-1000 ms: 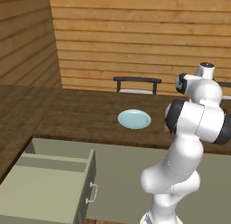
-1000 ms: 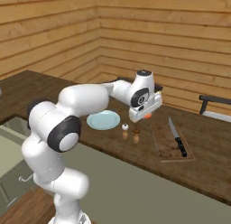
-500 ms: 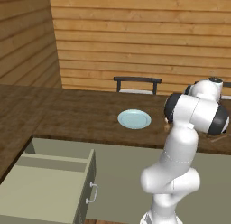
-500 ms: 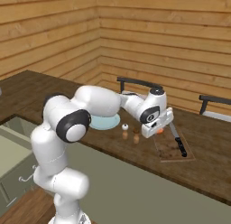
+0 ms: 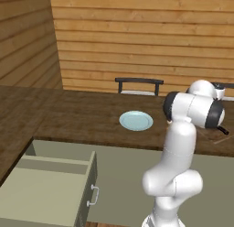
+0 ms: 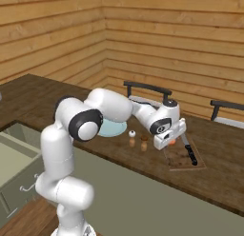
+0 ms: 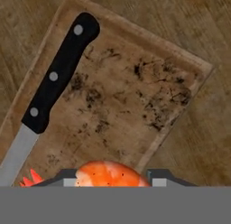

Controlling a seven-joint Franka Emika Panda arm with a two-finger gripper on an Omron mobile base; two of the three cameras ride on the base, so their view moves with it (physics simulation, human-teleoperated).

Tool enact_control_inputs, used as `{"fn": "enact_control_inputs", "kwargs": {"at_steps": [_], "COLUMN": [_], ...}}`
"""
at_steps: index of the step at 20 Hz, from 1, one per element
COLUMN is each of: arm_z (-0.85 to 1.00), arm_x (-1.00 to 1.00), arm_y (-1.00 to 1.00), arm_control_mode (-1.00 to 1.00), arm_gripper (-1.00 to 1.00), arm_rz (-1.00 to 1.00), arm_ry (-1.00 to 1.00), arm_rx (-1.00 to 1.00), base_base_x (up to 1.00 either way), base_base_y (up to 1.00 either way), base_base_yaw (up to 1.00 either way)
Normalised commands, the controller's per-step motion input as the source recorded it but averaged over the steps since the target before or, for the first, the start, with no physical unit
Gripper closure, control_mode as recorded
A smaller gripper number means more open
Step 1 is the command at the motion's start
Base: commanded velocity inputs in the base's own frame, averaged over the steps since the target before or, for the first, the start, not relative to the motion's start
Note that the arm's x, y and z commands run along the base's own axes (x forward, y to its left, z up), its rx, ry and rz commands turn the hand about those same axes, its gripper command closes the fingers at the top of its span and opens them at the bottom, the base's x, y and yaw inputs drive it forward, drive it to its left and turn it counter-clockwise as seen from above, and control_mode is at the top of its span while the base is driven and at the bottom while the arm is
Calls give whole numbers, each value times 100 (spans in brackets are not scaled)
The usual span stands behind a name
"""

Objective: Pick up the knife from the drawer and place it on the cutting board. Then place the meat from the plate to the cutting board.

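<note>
Drawer: the drawer (image 5: 48,194) hangs pulled out at the near edge in the left base view, flat front panel and small bar handle (image 5: 93,196) turned toward the arm's base.
Fingers: the fingers (image 7: 158,176) are clamped on the meat (image 7: 110,174) — in the hand view the orange-red lump sits right between the two dark tips. In the right base view the gripper (image 6: 170,142) hangs low over the far end of the board, a spot of orange (image 6: 171,142) at its tips.
Cutting board: the cutting board (image 7: 135,96) lies flat on the bench (image 6: 224,173), scuffed with dark marks, directly under the hand.
Knife: the knife (image 7: 54,90) lies on the board along one long side — black riveted handle fully on the wood, blade running off the view's edge. In the right base view it lies along the right side of the board (image 6: 188,152).
Shakers: two small shakers (image 6: 137,140) stand side by side on the bench, just beside the board.
Plate: the pale-blue plate (image 5: 136,120) sits further along the bench, bare on top.
Chairs: dark chair backs (image 6: 147,88) line the far side, against the plank wall.
</note>
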Motion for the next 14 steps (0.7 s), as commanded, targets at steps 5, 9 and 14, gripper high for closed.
{"fn": "enact_control_inputs", "kwargs": {"at_steps": [5,9,14], "arm_z": [-15,0,47], "arm_x": [8,1,-1], "arm_y": [-3,-5,1], "arm_control_mode": [-100,-100,-100], "arm_gripper": [-100,-100,-100], "arm_rz": [0,0,0], "arm_ry": [0,-1,-1], "arm_rx": [0,0,0], "base_base_x": [0,0,0], "base_base_y": [0,0,0], "base_base_yaw": [0,0,0]}}
